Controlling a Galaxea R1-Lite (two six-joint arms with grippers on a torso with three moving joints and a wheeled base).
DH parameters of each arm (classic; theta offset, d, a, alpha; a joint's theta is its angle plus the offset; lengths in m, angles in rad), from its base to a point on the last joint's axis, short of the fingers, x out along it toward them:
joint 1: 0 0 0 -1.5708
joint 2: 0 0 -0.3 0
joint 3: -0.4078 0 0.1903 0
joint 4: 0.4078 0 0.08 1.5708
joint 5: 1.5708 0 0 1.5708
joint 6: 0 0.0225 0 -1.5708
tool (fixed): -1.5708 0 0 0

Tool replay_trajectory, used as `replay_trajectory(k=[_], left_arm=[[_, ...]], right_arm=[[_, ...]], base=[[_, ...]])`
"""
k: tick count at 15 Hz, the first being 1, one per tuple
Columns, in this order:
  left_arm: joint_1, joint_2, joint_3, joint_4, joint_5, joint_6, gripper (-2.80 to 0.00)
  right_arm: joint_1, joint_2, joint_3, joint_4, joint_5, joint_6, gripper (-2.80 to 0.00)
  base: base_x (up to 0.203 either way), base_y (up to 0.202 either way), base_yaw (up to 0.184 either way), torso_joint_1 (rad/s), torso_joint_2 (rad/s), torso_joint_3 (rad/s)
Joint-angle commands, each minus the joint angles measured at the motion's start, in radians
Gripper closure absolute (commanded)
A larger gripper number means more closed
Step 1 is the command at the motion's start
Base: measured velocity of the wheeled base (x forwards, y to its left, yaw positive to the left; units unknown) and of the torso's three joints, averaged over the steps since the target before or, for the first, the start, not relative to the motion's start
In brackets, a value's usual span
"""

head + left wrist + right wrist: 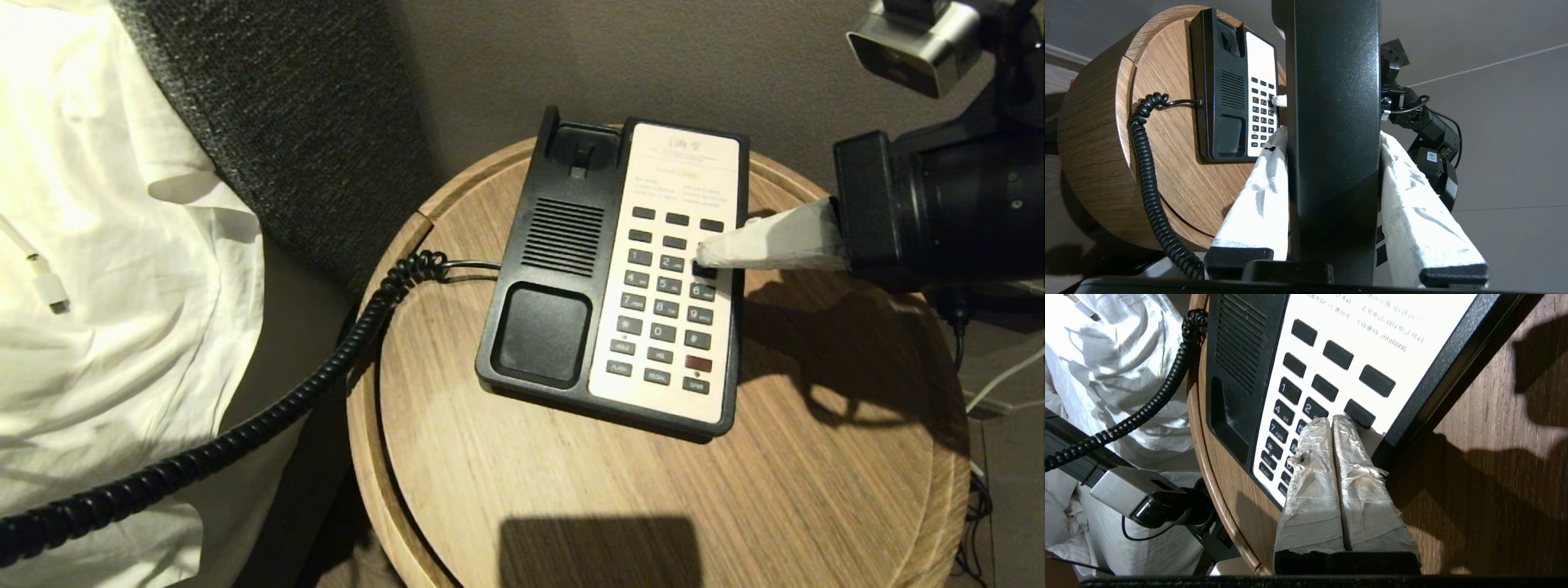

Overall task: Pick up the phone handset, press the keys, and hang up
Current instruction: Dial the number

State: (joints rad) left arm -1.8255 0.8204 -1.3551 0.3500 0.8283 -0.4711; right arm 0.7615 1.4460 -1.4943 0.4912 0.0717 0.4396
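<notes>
Fingertips (1331,424) of the right gripper (709,255), pressed together, rested on the keys (665,309) in the faceplate's upper right. Off the round table (571,490), the left gripper (1333,134) clamped the phone handset (1333,102); its cradle (543,335) lay bare.

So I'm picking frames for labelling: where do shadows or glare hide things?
Head view: the right gripper casts a dark shadow across the round wooden table.
Left wrist view: the glossy black plastic handset blocks the middle.
Right wrist view: the cream-white faceplate is bright, print blurred.
</notes>
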Motion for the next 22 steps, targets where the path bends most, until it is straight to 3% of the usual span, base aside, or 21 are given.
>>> replay_trajectory(k=[1, 22], left_arm=[[0.0, -0.001, 0.002, -0.004, 0.005, -0.003, 0.0], [0.005, -0.017, 0.022, -0.006, 0.006, -0.003, 0.0]], right_arm=[[-0.001, 0.002, -0.001, 0.001, 0.0, 0.001, 0.0], [-0.002, 0.019, 0.025, 0.0, -0.036, -0.045, 0.0]], base=[[0.0, 0.0, 0.0, 0.0, 0.0, 0.0], [0.0, 0.0, 0.0, 0.0, 0.0, 0.0]])
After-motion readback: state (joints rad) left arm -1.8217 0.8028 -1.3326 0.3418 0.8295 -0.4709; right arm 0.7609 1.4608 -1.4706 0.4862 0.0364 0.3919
